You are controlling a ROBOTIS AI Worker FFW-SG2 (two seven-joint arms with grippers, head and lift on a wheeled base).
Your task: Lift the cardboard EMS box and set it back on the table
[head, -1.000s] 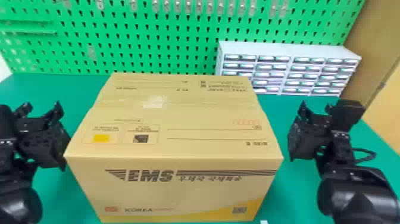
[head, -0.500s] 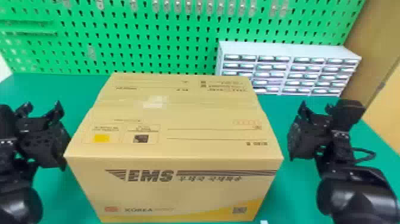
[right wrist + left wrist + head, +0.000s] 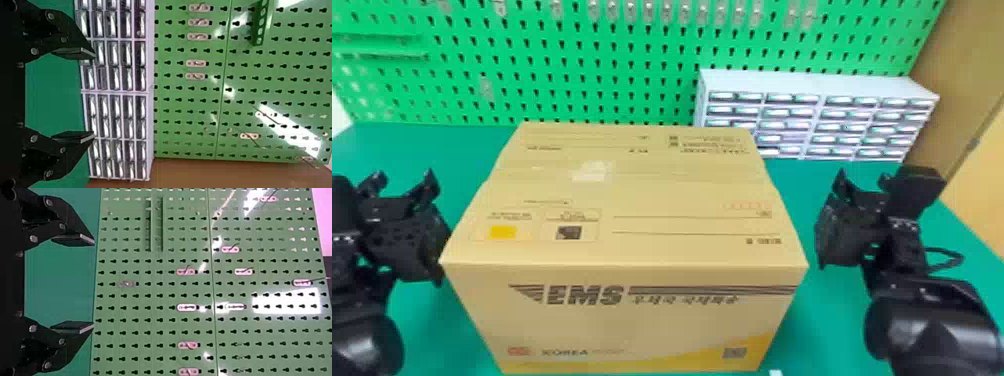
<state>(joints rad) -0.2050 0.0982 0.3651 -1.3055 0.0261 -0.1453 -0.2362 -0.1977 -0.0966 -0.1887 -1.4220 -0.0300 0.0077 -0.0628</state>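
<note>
The cardboard EMS box (image 3: 627,235) rests on the green table (image 3: 837,320) in the head view, its flaps closed and its printed front facing me. At the box's left side is my left gripper (image 3: 402,185), close to the front left edge; I cannot tell whether they touch. My right gripper (image 3: 864,185) stands to the right of the box with a gap between them. In the left wrist view my left gripper (image 3: 93,284) has its fingers wide apart with nothing between them. The right wrist view shows my right gripper (image 3: 94,94) spread just as wide, holding nothing.
A green pegboard (image 3: 612,60) with small hooks stands behind the table. In front of it, at the back right, is a white cabinet of small drawers (image 3: 812,90). A wooden panel (image 3: 977,160) borders the right side. Bare tabletop lies on both sides of the box.
</note>
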